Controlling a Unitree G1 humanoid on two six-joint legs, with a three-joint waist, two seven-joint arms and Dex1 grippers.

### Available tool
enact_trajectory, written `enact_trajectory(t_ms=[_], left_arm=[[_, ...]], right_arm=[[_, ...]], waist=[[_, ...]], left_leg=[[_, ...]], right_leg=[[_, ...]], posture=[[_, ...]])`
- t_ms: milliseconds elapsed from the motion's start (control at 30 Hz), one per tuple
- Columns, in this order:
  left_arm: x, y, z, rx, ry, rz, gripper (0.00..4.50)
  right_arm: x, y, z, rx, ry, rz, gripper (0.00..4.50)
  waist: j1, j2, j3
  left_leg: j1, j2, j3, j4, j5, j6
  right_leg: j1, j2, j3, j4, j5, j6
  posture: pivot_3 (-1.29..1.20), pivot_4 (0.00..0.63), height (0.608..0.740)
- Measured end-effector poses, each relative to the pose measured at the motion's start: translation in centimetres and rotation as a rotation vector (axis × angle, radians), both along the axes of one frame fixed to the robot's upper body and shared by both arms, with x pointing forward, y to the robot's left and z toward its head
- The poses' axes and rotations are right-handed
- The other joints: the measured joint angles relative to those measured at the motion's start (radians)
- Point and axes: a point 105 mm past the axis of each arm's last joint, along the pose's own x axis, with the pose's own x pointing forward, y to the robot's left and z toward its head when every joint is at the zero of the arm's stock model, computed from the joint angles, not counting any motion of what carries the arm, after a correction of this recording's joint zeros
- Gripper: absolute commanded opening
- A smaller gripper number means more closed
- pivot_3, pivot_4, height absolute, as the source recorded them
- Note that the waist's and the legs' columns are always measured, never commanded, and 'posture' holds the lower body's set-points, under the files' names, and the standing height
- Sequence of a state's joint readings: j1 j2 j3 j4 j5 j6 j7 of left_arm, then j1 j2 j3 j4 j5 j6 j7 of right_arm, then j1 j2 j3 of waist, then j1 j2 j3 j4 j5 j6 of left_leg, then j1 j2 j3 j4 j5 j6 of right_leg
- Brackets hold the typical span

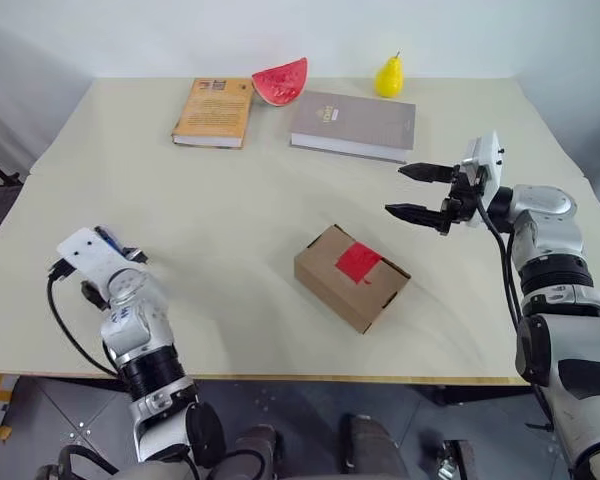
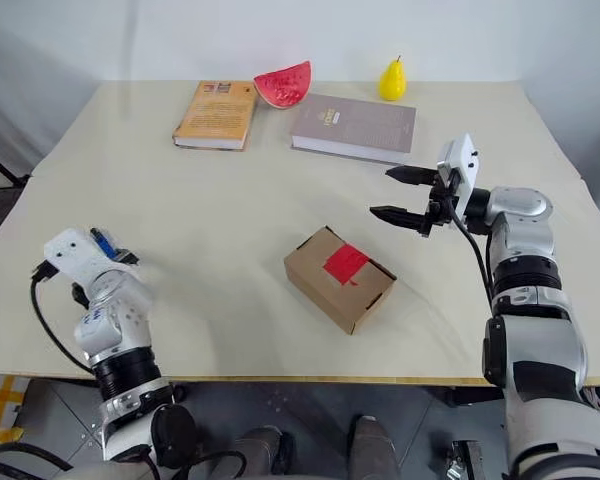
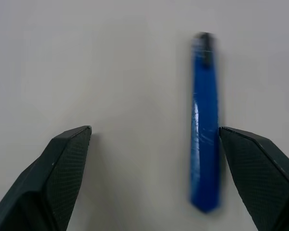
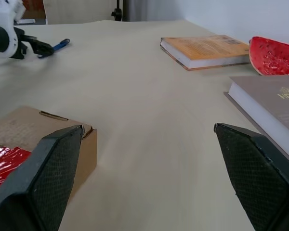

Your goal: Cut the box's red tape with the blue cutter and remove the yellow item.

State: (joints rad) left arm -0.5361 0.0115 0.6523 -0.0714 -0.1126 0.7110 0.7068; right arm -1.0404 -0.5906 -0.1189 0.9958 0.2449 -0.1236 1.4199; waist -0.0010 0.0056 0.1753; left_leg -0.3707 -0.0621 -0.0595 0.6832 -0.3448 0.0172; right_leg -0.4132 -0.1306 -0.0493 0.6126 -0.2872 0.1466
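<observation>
Cutter lying lengthwise between your left fingers

Cutter's long axis runs along the line your left gripper (image 3: 154,178) points: in the left wrist view the blue cutter (image 3: 204,130) lies flat on the table, dark tip away from you, close beside one finger (image 3: 260,173) and apart from the other. Your left jaws stand wide and hold nothing. In the head views you see the cutter (image 1: 108,240) poking out just past the left wrist, near the table's left edge.

Your surface is a pale cream table (image 1: 220,220) against a plain white wall, grey floor below.

The box (image 1: 351,277) sits mid-table, turned diagonally, flaps closed, the red tape (image 1: 358,263) across its top. Your right gripper (image 1: 412,192) hovers above the table beyond the box, fingers spread wide, empty.
</observation>
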Motion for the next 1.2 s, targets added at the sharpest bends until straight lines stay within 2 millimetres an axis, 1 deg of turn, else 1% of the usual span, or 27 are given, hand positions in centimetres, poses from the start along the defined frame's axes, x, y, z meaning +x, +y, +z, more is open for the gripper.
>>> enact_trajectory(t_ms=[100, 233, 333, 367, 433, 500, 533, 600, 733, 967, 1033, 1100, 1200], left_arm=[[-1.8, 1.1, -0.4, -0.004, 0.016, 0.046, 4.49], [-3.7, 2.0, -0.5, -0.010, 0.021, 0.091, 4.49], [-4.3, 2.3, -0.6, 0.000, 0.033, 0.094, 4.49], [-4.2, 2.4, -0.4, 0.021, 0.043, 0.077, 4.49], [-3.5, 2.9, 0.7, 0.086, 0.052, 0.025, 4.49], [-2.8, 2.9, 1.7, 0.118, 0.039, -0.010, 4.49], [-2.4, 2.9, 1.8, 0.123, 0.046, -0.035, 4.49], [-1.7, 3.2, 1.6, 0.130, 0.080, -0.083, 4.49], [-1.0, 4.1, 1.1, 0.129, 0.115, -0.138, 4.49], [0.2, 4.7, 1.4, 0.118, 0.142, -0.273, 4.49], [0.4, 4.5, 1.3, 0.108, 0.154, -0.319, 4.49], [0.6, 3.9, 0.8, 0.098, 0.182, -0.367, 4.49], [0.4, 3.6, 0.8, 0.096, 0.196, -0.402, 4.49]], right_arm=[[0.0, -0.2, -0.3, -0.001, 0.007, -0.005, 4.50], [0.0, -0.2, -0.3, -0.002, 0.007, -0.008, 4.50], [0.0, -0.2, -0.3, -0.003, 0.006, -0.013, 4.50], [0.0, -0.2, -0.3, -0.004, 0.006, -0.015, 4.50], [0.1, -0.3, -0.3, -0.010, 0.008, -0.021, 4.50], [0.1, -0.3, -0.4, -0.012, 0.008, -0.024, 4.50], [0.1, -0.2, -0.4, -0.012, 0.008, -0.024, 4.50], [0.2, -0.1, -0.4, -0.009, 0.010, -0.022, 4.50], [0.2, -0.1, -0.4, -0.008, 0.010, -0.025, 4.50], [0.3, -0.1, -0.4, -0.007, 0.008, -0.036, 4.50], [0.3, -0.2, -0.4, -0.007, 0.010, -0.040, 4.50], [0.2, -0.5, -0.7, -0.010, 0.017, -0.048, 4.50], [0.2, -0.7, -0.9, -0.010, 0.026, -0.058, 4.50]], waist=[[0.002, 0.000, 0.000], [0.002, 0.000, 0.000], [0.002, 0.000, 0.000], [0.002, 0.000, 0.000], [0.001, 0.000, 0.000], [0.001, 0.000, 0.000], [0.001, 0.000, 0.000], [0.000, 0.000, 0.000], [-0.004, 0.000, 0.000], [-0.004, 0.000, 0.000], [-0.004, 0.001, -0.001], [-0.003, 0.001, -0.001], [-0.004, 0.002, -0.001]], left_leg=[[0.000, 0.000, 0.000, 0.000, 0.000, 0.000], [0.000, 0.000, 0.000, 0.000, 0.000, 0.000], [0.000, 0.000, 0.000, 0.000, 0.000, 0.000], [0.000, 0.000, 0.000, 0.000, 0.000, 0.000], [0.000, 0.000, 0.000, 0.000, 0.000, 0.000], [0.000, 0.000, 0.000, 0.000, 0.000, 0.000], [0.000, -0.001, 0.000, 0.000, 0.000, 0.000], [0.000, 0.000, 0.000, 0.000, 0.000, 0.000], [0.000, 0.000, 0.000, 0.000, 0.000, 0.000], [0.002, 0.000, 0.000, 0.001, 0.000, 0.000], [0.002, -0.001, 0.000, 0.001, 0.000, 0.000], [0.003, -0.001, 0.000, 0.001, 0.000, 0.000], [0.003, -0.001, 0.000, 0.001, 0.000, 0.000]], right_leg=[[0.000, 0.000, 0.000, 0.000, 0.000, 0.000], [0.000, 0.000, 0.000, 0.000, 0.000, 0.000], [0.000, 0.000, 0.000, 0.000, 0.000, 0.000], [0.000, 0.000, 0.000, 0.000, 0.000, 0.000], [0.000, 0.000, 0.000, 0.001, 0.000, 0.000], [0.000, 0.000, 0.000, 0.001, 0.000, 0.000], [0.000, 0.000, 0.000, 0.001, 0.000, 0.000], [0.000, 0.000, 0.000, 0.001, 0.000, 0.000], [0.000, 0.000, 0.000, 0.001, 0.000, 0.000], [0.000, -0.001, 0.000, 0.005, 0.000, 0.000], [0.000, -0.001, 0.000, 0.005, 0.000, 0.000], [0.000, -0.001, 0.001, 0.006, 0.000, 0.000], [0.000, -0.001, 0.001, 0.006, 0.000, 0.000]], posture=[[0.00, 0.150, 0.740], [0.00, 0.150, 0.740], [0.00, 0.150, 0.740], [0.00, 0.150, 0.740], [0.00, 0.150, 0.740], [0.00, 0.150, 0.740], [0.00, 0.150, 0.740], [0.00, 0.150, 0.740], [0.00, 0.150, 0.740], [0.00, 0.150, 0.740], [0.00, 0.150, 0.740], [0.00, 0.150, 0.740], [0.00, 0.150, 0.740]])
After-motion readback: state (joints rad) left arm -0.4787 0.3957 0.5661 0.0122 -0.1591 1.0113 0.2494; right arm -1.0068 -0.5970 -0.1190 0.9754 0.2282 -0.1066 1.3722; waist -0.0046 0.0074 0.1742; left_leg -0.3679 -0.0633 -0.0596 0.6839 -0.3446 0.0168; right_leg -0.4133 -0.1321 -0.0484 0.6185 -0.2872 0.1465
